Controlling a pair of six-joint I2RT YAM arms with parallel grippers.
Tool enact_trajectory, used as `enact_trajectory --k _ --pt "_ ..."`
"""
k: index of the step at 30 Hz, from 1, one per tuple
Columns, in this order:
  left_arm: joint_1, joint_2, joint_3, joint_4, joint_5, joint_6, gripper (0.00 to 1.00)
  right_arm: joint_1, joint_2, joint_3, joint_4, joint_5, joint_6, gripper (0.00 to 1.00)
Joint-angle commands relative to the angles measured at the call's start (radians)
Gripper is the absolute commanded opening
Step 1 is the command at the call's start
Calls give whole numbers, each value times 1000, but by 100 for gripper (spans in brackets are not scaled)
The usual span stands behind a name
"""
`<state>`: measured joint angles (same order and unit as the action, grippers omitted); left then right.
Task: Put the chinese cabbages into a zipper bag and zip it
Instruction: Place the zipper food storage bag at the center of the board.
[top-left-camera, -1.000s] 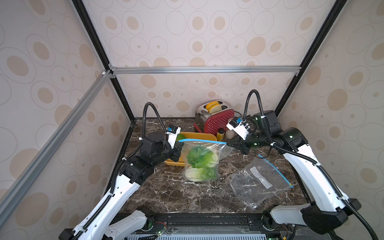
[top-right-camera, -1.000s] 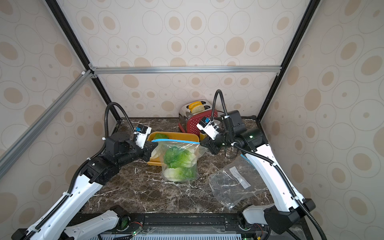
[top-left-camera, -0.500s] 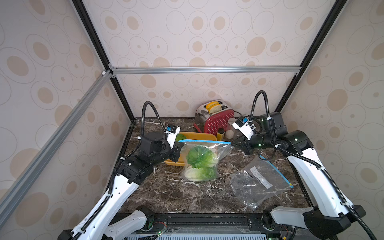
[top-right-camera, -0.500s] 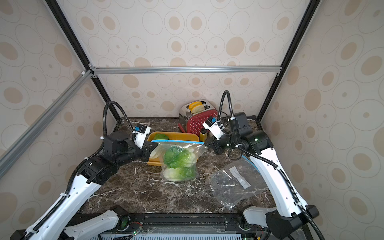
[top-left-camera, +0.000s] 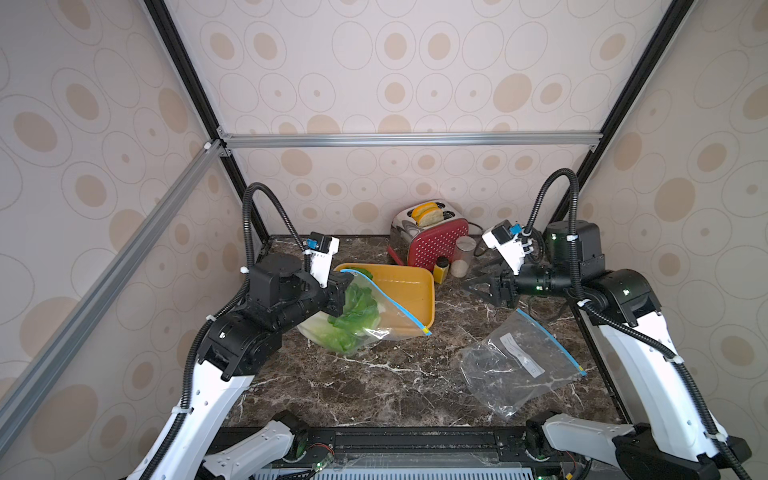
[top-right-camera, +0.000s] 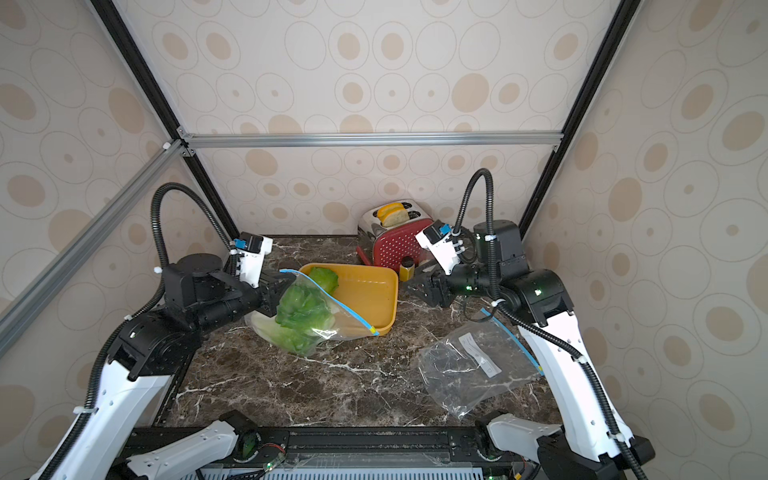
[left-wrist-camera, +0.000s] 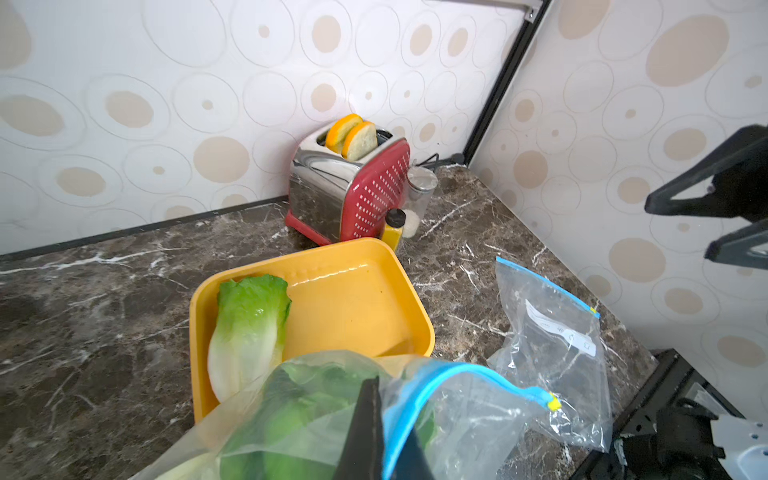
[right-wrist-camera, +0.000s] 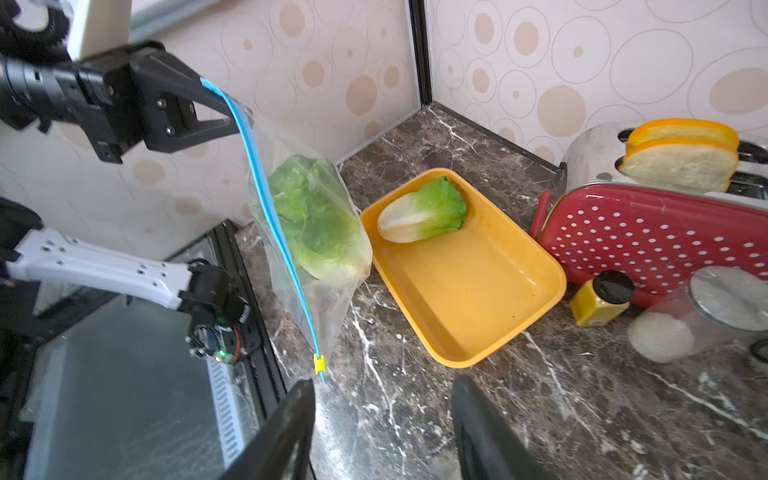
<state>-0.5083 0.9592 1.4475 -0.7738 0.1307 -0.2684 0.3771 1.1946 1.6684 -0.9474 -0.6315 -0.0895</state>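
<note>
With the left gripper (right-wrist-camera: 232, 112) clenched on a top corner of the clear plastic blue-zippered bag (right-wrist-camera: 332, 307) holding leafy green chinese cabbages (right-wrist-camera: 316, 216), the open, empty right gripper (top-left-camera: 473, 282) had just let go of the other top corner, with a white-based cabbage (right-wrist-camera: 424, 216) lying in the yellow plastic tray (right-wrist-camera: 469, 286).

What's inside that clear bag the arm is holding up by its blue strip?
Leafy green chinese cabbages sit in the zipper bag, pinched by the left gripper. They overlap, so their number is unclear. Another head lies in the yellow tray, outside.
</note>
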Motion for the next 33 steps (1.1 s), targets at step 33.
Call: enact_trajectory --k 33 --pt "501 355 -79 161 -326 85 0 -4 46 -226 312 -52 384 82"
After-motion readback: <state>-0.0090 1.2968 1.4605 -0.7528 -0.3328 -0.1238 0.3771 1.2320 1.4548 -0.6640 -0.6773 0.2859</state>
